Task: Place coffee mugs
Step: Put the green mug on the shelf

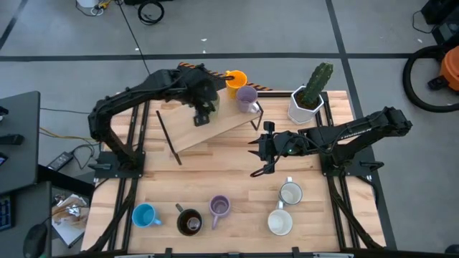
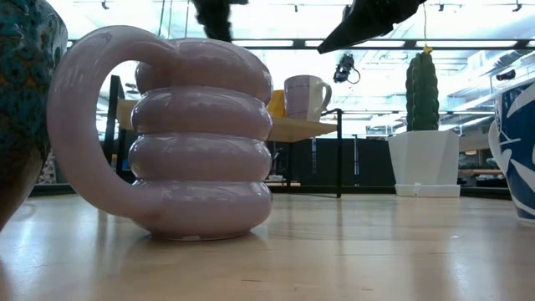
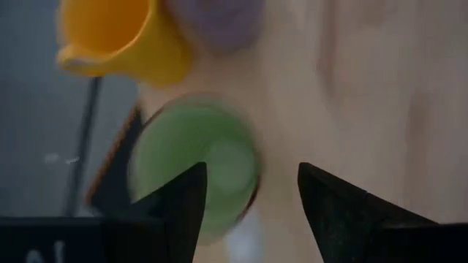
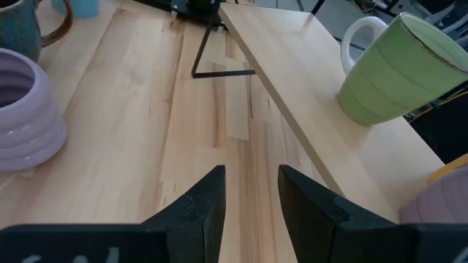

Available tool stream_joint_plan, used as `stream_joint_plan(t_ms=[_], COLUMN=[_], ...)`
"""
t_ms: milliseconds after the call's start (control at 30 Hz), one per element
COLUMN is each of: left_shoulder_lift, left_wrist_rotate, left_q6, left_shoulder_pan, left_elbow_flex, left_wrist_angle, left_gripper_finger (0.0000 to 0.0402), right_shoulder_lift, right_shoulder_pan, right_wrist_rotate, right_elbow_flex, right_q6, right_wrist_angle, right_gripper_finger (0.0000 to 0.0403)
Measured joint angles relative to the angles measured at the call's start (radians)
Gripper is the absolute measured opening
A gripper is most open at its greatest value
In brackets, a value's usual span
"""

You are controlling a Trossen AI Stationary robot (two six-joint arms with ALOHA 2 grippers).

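Note:
A green mug (image 4: 395,69) stands upright by its base on the raised wooden shelf (image 4: 307,102) at the table's far side. Beside it on the shelf are an orange mug (image 1: 237,79) and a lilac mug (image 1: 247,97). My left gripper (image 3: 252,212) hangs open just above the green mug (image 3: 197,164), fingers apart, touching nothing. The arm hides the green mug in the high view, where the left gripper (image 1: 202,116) shows over the shelf. My right gripper (image 1: 257,156) waits open over the table's middle, nothing between its fingers (image 4: 250,193).
Along the near edge stand a blue mug (image 1: 145,215), a dark brown mug (image 1: 189,222), a ringed lilac mug (image 1: 219,208) and two white mugs (image 1: 290,192) (image 1: 280,222). A cactus in a white pot (image 1: 305,104) stands at the far right. Bare tabletop lies between shelf and mugs.

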Motion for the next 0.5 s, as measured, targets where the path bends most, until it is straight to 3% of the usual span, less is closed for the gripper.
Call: stream_joint_plan(t_ms=[133,233,367,500], left_shoulder_lift=[-0.042,-0.061,-0.054,-0.046], left_wrist_rotate=[-0.109,-0.127,-0.061,0.051], left_q6=[0.047,0.040,-0.020,-0.075], left_shoulder_pan=[0.025,0.079,0.170,0.215], left_elbow_flex=[0.000,0.000,0.000,-0.034], left_wrist_angle=[-0.063,-0.106,-0.191,-0.174], left_gripper_finger=[0.0210,0.0203,0.0199,0.0199], right_shoulder_lift=[0.000,0.000,0.000,0.000], right_shoulder_pan=[0.000,0.000,0.000,0.003], right_wrist_rotate=[-0.001,-0.001,-0.002,-0.003], right_elbow_flex=[0.000,0.000,0.000,0.000], right_q6=[0.002,0.002,0.002,0.004], right_wrist_angle=[0.001,0.002,0.002,0.002], right_gripper_finger=[0.0132,0.0132,0.0132,0.0132])
